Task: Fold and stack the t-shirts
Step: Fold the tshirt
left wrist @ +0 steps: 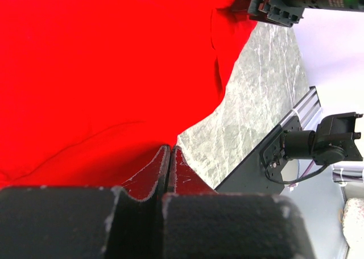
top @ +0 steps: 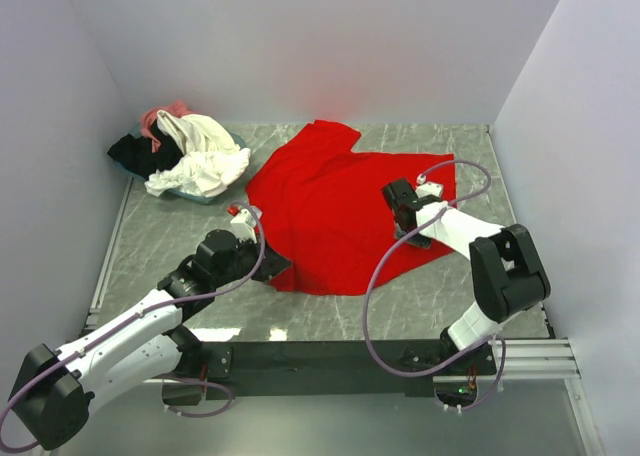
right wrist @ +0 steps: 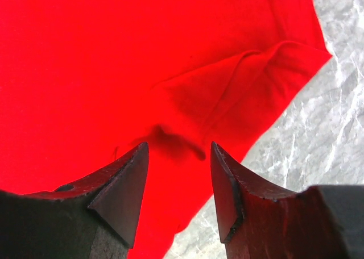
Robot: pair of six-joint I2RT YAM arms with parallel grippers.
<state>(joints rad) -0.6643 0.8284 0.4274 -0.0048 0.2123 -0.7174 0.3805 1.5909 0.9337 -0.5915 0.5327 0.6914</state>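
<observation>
The red t-shirt (top: pixel 330 211) lies spread mid-table, its long axis running near to far. Its sleeve (right wrist: pixel 267 71) on the right sits directly beneath my right gripper (right wrist: pixel 178 157), jaws apart and empty. My left gripper (left wrist: pixel 169 157) is closed at the near-left hem (left wrist: pixel 187 120); I cannot tell whether it pinches cloth.

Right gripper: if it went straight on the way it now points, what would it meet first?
The red t-shirt. The right gripper, jaws open, points down at a creased seam near the shirt's edge, with the marble tabletop just beside it. The gap above the cloth is unclear.
</observation>
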